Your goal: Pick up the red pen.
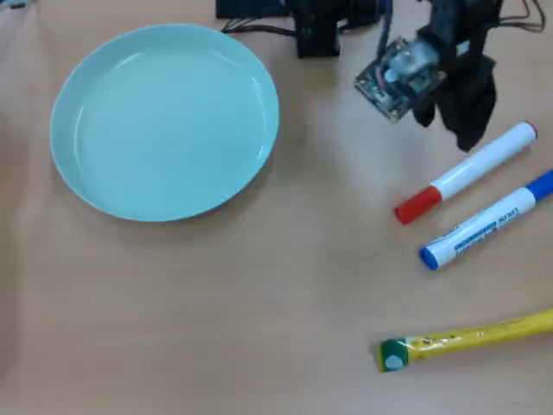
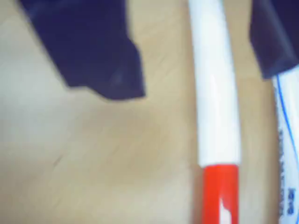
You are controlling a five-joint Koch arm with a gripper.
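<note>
Red pen flat on the surface, gripper half open

Red pen lying flat on the tan surface, slanted, red cap low and left in the overhead view. Just beside a blue pen. Well apart from the big pale green plate. Yellow tube lower down. Black gripper held over the white part, jaws partly open, one on each side, not touching.

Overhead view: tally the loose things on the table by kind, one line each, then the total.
Markers: 2, the white-barrelled red pen with a red cap and the white marker with a blue cap
Yellow tubes with a green end: 1
Round pale-blue plates: 1
Total: 4
</note>
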